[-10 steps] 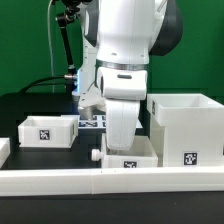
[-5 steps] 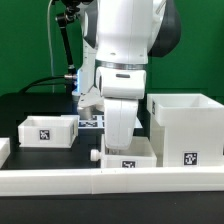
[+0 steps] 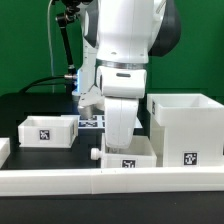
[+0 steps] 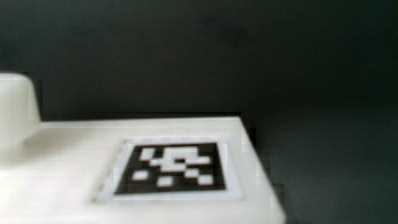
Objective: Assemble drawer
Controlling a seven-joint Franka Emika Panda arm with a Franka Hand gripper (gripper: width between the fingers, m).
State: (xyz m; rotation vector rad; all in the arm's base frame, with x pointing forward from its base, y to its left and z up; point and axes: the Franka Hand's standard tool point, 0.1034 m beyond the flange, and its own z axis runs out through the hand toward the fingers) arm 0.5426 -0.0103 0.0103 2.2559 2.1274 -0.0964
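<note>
A small white drawer box [image 3: 128, 157] with a marker tag and a round knob [image 3: 94, 155] lies at the front middle of the table. My gripper [image 3: 121, 136] hangs straight down over it, its lower end inside the box, below the rim. The fingers are hidden behind the hand and the box. A second open drawer box [image 3: 47, 129] with a tag stands at the exterior view's left. The large white drawer housing [image 3: 187, 128] stands at the exterior view's right. The wrist view shows a blurred white panel with a tag [image 4: 173, 167] close below, with no fingers in sight.
The marker board [image 3: 93, 121] lies behind the arm. A long white rail [image 3: 60, 181] runs along the front edge. A black stand with cables [image 3: 66, 60] rises at the back left. A rounded white part [image 4: 15, 105] shows beside the panel in the wrist view.
</note>
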